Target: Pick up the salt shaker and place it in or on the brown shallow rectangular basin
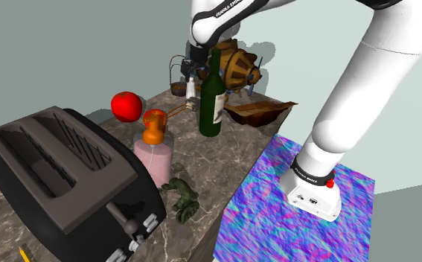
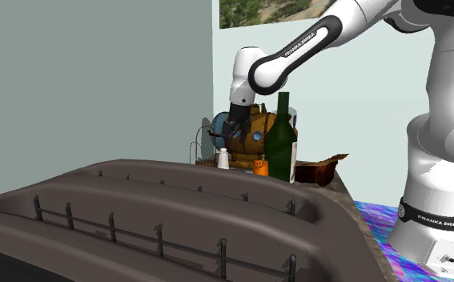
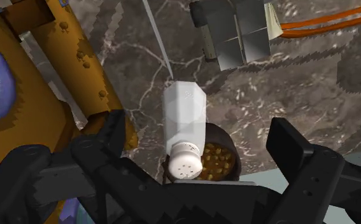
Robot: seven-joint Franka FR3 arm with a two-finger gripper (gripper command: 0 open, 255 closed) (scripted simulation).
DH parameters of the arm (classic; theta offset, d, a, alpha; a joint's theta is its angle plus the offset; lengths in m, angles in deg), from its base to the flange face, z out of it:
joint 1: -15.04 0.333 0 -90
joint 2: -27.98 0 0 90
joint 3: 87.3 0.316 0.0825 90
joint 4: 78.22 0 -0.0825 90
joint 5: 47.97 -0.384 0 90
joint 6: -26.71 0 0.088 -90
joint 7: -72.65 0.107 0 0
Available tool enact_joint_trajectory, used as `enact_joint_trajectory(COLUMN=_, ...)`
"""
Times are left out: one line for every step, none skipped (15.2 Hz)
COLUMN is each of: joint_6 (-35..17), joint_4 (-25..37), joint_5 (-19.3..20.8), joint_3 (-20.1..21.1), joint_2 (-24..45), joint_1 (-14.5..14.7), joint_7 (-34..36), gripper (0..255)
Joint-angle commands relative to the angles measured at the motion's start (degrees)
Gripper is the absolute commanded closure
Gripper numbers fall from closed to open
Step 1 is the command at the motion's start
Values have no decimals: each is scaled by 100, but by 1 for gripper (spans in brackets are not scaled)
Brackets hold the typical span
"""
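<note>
Now, from the shoulder view's left: a black toaster (image 1: 60, 171), a red apple (image 1: 126, 106) and a pink bottle (image 1: 154, 152) stand on the dark marbled counter (image 1: 202, 167). Next comes the white salt shaker (image 3: 185, 124) near the far edge. It stands upright between the open fingers of the gripper (image 1: 193, 74), which do not touch it. A green bottle (image 1: 212, 97) follows, then the brown basin (image 1: 257, 112) — a grey-green wall (image 1: 68, 45) behind.
</note>
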Motion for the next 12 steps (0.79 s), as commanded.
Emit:
enact_joint_trajectory(joint_6=-229, joint_4=280, joint_5=111, joint_3=-32, joint_2=433, joint_1=-29, joint_7=139, gripper=0)
enact_joint_trajectory(joint_6=-319, joint_4=434, joint_5=164, joint_3=-49, joint_2=642, joint_1=-35, joint_7=213, gripper=0)
enact_joint_trajectory(joint_6=-356, joint_4=505, joint_5=187, joint_3=-57, joint_2=735, joint_1=-37, joint_7=246, gripper=0)
enact_joint_trajectory(joint_6=-420, joint_4=498, joint_5=196, joint_3=-59, joint_2=792, joint_1=-42, joint_7=251, gripper=0)
enact_joint_trajectory(joint_6=-483, joint_4=492, joint_5=205, joint_3=-61, joint_2=849, joint_1=-45, joint_7=257, gripper=0)
enact_joint_trajectory(joint_6=-546, joint_4=487, joint_5=214, joint_3=-62, joint_2=907, joint_1=-50, joint_7=263, gripper=0)
enact_joint_trajectory(joint_6=-608, joint_4=484, joint_5=223, joint_3=-64, joint_2=966, joint_1=-56, joint_7=269, gripper=0)
enact_joint_trajectory(joint_6=-670, joint_4=482, joint_5=233, joint_3=-65, joint_2=1025, joint_1=-60, joint_7=276, gripper=0)
enact_joint_trajectory(joint_6=-731, joint_4=481, joint_5=243, joint_3=-66, joint_2=1086, joint_1=-65, joint_7=283, gripper=0)
enact_joint_trajectory(joint_6=-792, joint_4=482, joint_5=253, joint_3=-68, joint_2=1147, joint_1=-71, joint_7=289, gripper=0)
enact_joint_trajectory(joint_6=-827, joint_4=482, joint_5=259, joint_3=-68, joint_2=1183, joint_1=-74, joint_7=293, gripper=0)
enact_joint_trajectory(joint_6=-826, joint_4=482, joint_5=260, joint_3=-64, joint_2=1183, joint_1=-77, joint_7=294, gripper=0)
